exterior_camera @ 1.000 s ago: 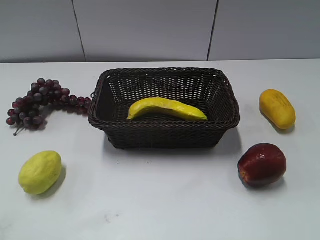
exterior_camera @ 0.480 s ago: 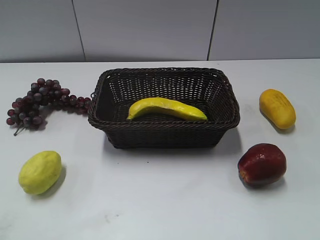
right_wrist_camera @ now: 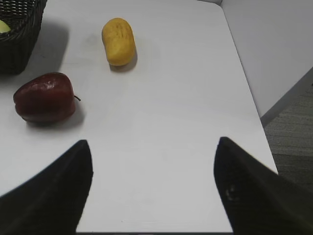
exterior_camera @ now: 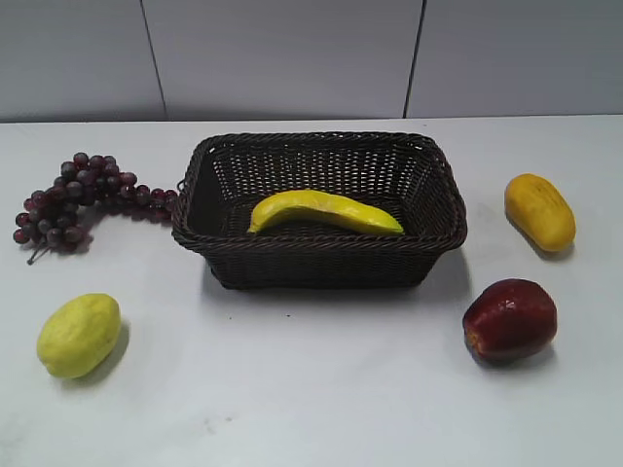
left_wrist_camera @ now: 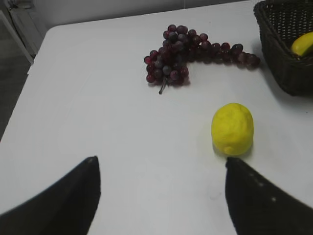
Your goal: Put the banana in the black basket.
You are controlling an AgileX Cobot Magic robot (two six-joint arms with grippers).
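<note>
The bright-yellow banana [exterior_camera: 323,211] lies inside the black basket [exterior_camera: 321,255], which stands in the middle of the white table in the exterior view. The basket's corner [left_wrist_camera: 281,54] with the banana's end [left_wrist_camera: 303,44] shows at the top right of the left wrist view. The basket's other corner [right_wrist_camera: 19,34] shows at the top left of the right wrist view. My left gripper [left_wrist_camera: 161,164] is open and empty above the table, near the lemon-like fruit. My right gripper [right_wrist_camera: 152,147] is open and empty above the table's right front. Neither arm shows in the exterior view.
A bunch of dark grapes [exterior_camera: 83,193] lies left of the basket. A yellow-green lemon-like fruit [exterior_camera: 78,334] sits at the front left. An orange-yellow oval fruit [exterior_camera: 539,210] and a dark red apple [exterior_camera: 510,319] sit on the right. The table's right edge [right_wrist_camera: 244,83] is close.
</note>
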